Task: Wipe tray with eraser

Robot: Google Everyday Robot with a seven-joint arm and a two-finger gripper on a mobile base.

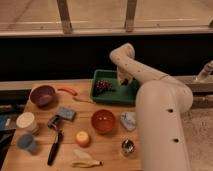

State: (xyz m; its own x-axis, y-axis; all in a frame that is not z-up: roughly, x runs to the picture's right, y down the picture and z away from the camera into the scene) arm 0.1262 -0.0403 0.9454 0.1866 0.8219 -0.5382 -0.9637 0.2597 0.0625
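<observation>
The green tray [111,95] sits at the back of the wooden table, with a bunch of dark grapes [104,86] lying in it. My gripper [124,80] hangs from the white arm [145,75] over the tray's right half, just right of the grapes. A blue rectangular block [66,113] that looks like the eraser lies on the table, left of and in front of the tray, well apart from the gripper. What the gripper holds, if anything, is hidden.
A purple bowl [43,94] and a red pepper [67,91] are left of the tray. An orange bowl [103,120], a white packet [128,120], a round fruit [82,138], a banana [85,160], a black-handled tool [55,146], a white cup [26,121] and a blue cup [26,142] fill the front.
</observation>
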